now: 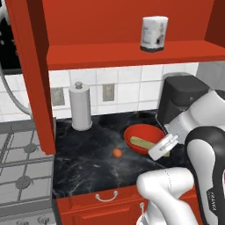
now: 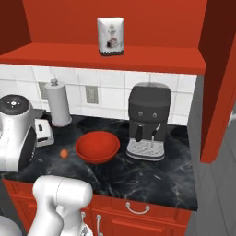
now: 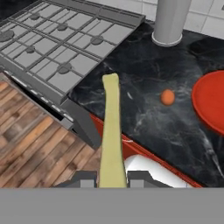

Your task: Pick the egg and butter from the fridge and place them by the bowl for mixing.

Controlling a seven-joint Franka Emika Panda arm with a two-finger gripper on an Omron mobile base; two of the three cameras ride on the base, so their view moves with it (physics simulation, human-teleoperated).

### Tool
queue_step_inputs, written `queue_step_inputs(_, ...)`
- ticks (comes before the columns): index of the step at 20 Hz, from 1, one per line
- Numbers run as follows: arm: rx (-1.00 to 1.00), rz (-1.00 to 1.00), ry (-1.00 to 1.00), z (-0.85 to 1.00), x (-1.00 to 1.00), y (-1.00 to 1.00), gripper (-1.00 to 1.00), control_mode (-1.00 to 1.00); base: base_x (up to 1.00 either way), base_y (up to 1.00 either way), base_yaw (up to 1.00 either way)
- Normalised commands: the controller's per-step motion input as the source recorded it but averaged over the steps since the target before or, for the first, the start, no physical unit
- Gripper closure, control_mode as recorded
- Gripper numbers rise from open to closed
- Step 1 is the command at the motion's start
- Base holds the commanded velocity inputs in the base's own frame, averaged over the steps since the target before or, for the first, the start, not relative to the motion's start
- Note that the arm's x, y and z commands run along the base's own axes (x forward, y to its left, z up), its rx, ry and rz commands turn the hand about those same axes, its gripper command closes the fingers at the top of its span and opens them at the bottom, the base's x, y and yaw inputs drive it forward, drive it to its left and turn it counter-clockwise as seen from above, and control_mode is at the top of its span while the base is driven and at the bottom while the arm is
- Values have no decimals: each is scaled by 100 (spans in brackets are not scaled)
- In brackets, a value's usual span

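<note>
- The white arm rises at the lower right of the left base view, its elbow bent and its dark-jointed forearm reaching forward.
- The claw (image 3: 112, 179) is clamped on the butter (image 3: 111, 131), which juts straight out between the two fingertips.
- In the left base view the claw (image 1: 163, 146) points left, tilted slightly down.

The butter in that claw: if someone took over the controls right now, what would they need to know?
Gripper: shut on the butter, held in the air above the counter.
Egg: already on the counter, just left of the bowl.
Fridge: not in these pictures.
Done: egg placed by the bowl; butter fetched.
Left: set the butter down on the counter beside the bowl, probably near the egg, then open the gripper and back away.
</note>
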Motion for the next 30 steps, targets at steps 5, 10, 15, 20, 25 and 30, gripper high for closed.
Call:
queue_step_inputs(5,0,0,0,0,0,0,100,100,68,0,0)
queue_step_inputs(10,0,0,0,0,35,0,100,-100,25,0,0)
queue_step_inputs(15,-2,-4,0,0,57,0,100,-100,0,0,0)
queue_step_inputs(20,-7,-14,0,-7,46,0,100,-100,0,0,0)
queue_step_inputs(25,-15,-28,0,-18,35,24,100,-100,0,0,0)
queue_step_inputs(30,-12,-38,-1,-26,37,22,100,-100,0,0,0)
